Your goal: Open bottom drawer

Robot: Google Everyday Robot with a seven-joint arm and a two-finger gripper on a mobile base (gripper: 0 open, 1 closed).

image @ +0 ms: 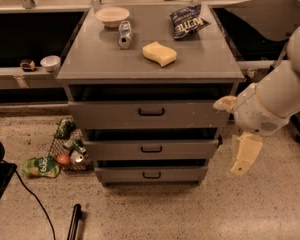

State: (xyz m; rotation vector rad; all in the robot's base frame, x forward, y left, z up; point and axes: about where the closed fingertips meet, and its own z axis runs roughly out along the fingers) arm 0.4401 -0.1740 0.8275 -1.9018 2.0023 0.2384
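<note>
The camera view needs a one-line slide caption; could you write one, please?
Pale robot pincer hangs to the right of the grey metal cabinet, not yet at its shallow grey bottom drawer.

A speckled stone floor meets dark low shelving behind a grey cabinet under warm light.

We are seeing white block lettering on the dark blue crinkled snack bag lying atop the grey metal cabinet, but we are not managing to read it. The cream two-finger gripper is hanging low, just right of that cabinet.
</note>
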